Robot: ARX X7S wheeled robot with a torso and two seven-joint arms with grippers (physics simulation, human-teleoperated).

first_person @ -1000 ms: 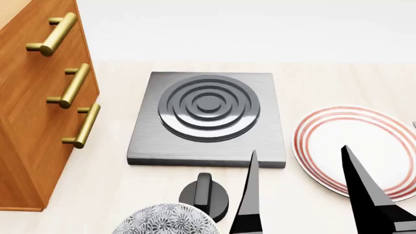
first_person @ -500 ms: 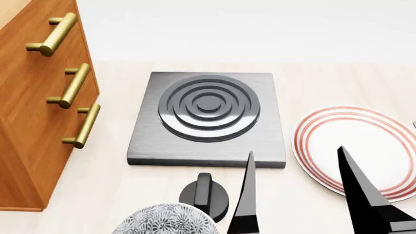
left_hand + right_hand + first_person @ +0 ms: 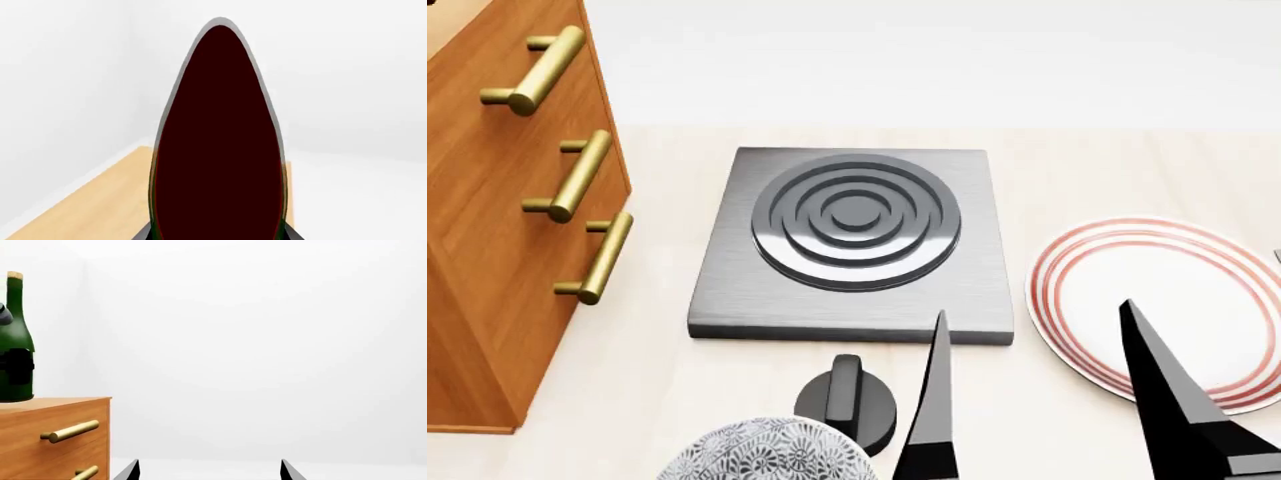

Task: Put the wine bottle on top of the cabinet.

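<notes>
Plain white walls (image 3: 267,340), even light

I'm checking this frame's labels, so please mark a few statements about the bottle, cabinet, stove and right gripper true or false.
1. The wine bottle stands upright on top of the cabinet. True.
2. The right gripper is shut on the bottle. False: its fingers are spread apart with nothing between them, low over the counter near the plate.
3. The plate with red rings lies on the side of the stove burner towards the robot's left. False: it lies towards the robot's right.
4. The cabinet has brass bar handles. True.
5. The black knob sits on the burner's coils. False: it sits off the burner, nearer the robot, beside the patterned bowl.
</notes>
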